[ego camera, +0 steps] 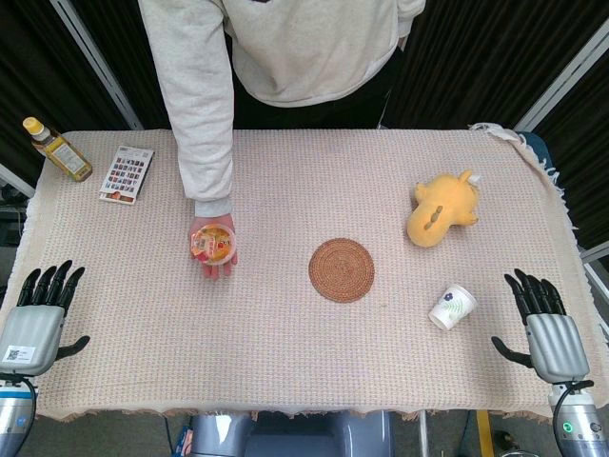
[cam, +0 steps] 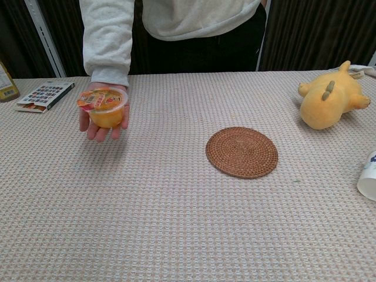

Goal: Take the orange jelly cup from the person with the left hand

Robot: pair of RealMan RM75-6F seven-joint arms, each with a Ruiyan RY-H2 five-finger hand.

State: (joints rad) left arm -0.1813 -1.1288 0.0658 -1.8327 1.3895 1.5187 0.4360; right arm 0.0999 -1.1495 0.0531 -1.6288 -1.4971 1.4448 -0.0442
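Note:
The orange jelly cup [ego camera: 212, 245] [cam: 104, 106] lies in the person's upturned palm [ego camera: 215, 257] [cam: 101, 126], held out over the left part of the table. My left hand [ego camera: 40, 314] rests at the table's near left corner, fingers apart and holding nothing, well to the left of and nearer than the cup. At the near right corner my right hand [ego camera: 545, 322] also lies open and holds nothing. Neither hand shows in the chest view.
A round woven coaster [ego camera: 341, 269] [cam: 241, 151] sits mid-table. A yellow plush toy [ego camera: 440, 210] [cam: 328, 97] and a tipped paper cup [ego camera: 452, 307] [cam: 368, 175] lie on the right. An oil bottle [ego camera: 58, 149] and a small box [ego camera: 126, 173] [cam: 45, 96] are at the far left.

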